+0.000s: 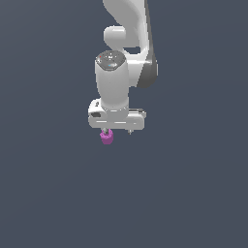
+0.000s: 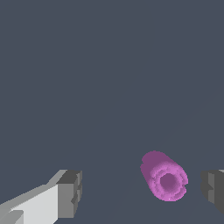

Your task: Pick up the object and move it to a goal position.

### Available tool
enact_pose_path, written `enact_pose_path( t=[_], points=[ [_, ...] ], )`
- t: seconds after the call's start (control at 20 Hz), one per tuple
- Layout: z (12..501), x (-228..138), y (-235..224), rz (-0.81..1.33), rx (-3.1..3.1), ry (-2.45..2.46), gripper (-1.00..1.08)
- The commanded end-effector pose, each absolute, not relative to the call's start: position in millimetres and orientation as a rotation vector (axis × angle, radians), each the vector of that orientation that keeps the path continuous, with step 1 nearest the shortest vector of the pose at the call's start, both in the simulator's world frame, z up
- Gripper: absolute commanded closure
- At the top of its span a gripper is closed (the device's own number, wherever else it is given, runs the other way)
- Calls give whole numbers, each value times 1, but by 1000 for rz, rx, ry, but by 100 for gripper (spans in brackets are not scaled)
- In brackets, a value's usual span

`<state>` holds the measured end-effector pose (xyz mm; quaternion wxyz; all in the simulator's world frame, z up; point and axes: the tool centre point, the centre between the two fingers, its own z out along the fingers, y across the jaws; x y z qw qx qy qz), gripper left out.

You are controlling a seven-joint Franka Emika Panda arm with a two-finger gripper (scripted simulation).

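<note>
The object (image 1: pixel 106 137) is a tiny magenta stubby cylinder standing on the dark grey floor. In the exterior view it shows just under the white gripper (image 1: pixel 116 131), toward the exterior view's left side of the hand. The wrist view shows the object (image 2: pixel 165 177) standing upright, its hollow end facing the camera. It lies between the two spread fingers of the gripper (image 2: pixel 142 191), nearer one dark pad (image 2: pixel 213 190) than the other (image 2: pixel 70 192). Neither pad touches it. The gripper is open.
The white Panda arm (image 1: pixel 127 43) rises behind and above the hand. A flat, uniform dark grey floor (image 1: pixel 193 193) surrounds the object; no other things are visible.
</note>
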<state>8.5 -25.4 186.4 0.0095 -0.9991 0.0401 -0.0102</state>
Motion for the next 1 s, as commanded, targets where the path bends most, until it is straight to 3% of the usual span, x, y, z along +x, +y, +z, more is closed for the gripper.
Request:
enact_pose_path(
  t=[0.0,0.5,0.95],
  points=[
    [186,9,-25,-32,-3120,125,-92],
    [201,11,-44,-84,-3095,218,-92],
    [184,2,-51,-70,-3099,247,-92]
  ],
)
